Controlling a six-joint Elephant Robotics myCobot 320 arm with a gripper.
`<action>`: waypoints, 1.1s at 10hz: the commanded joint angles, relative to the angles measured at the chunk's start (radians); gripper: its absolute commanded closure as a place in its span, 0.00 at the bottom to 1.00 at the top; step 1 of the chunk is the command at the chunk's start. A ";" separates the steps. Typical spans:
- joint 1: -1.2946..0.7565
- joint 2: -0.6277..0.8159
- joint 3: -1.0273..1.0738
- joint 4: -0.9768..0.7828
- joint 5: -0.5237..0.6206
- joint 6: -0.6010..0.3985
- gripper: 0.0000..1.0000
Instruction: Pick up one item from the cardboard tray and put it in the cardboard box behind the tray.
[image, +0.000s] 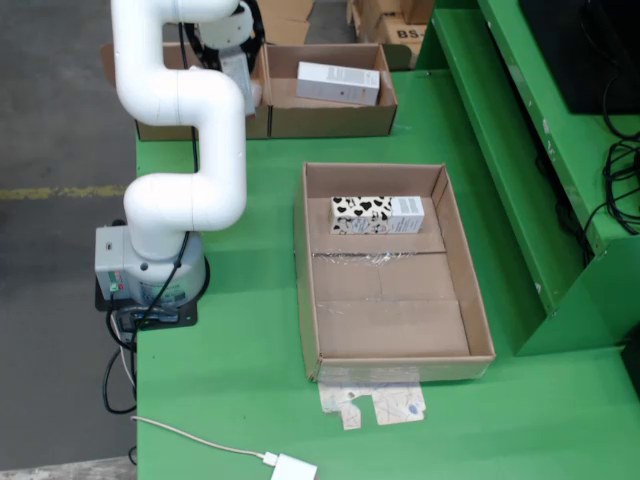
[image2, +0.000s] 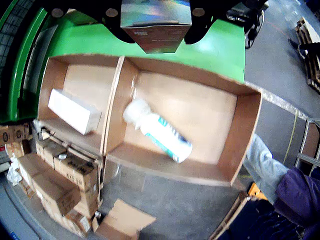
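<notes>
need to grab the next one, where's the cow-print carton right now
In the fixed view the cow-print carton lies on its side at the far end of the cardboard tray, close to its back wall, with nothing else in the tray.

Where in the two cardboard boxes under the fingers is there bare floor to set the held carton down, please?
In the gripper view, the right-hand cardboard box is bare along its top and right walls; the white-and-teal bottle lies across its lower left. The left-hand cardboard box is crowded below by the white rectangular carton, with bare floor above it.

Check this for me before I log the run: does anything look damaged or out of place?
Yes: torn pieces of marked white paper lie flat on the green table, just at the cardboard tray's near edge. Otherwise, nothing looks spilled.
</notes>
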 joint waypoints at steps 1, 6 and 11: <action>0.069 0.004 0.021 0.158 -0.042 0.018 1.00; 0.145 -0.015 0.021 0.285 -0.091 0.035 1.00; 0.082 -0.068 0.021 0.335 -0.067 0.014 1.00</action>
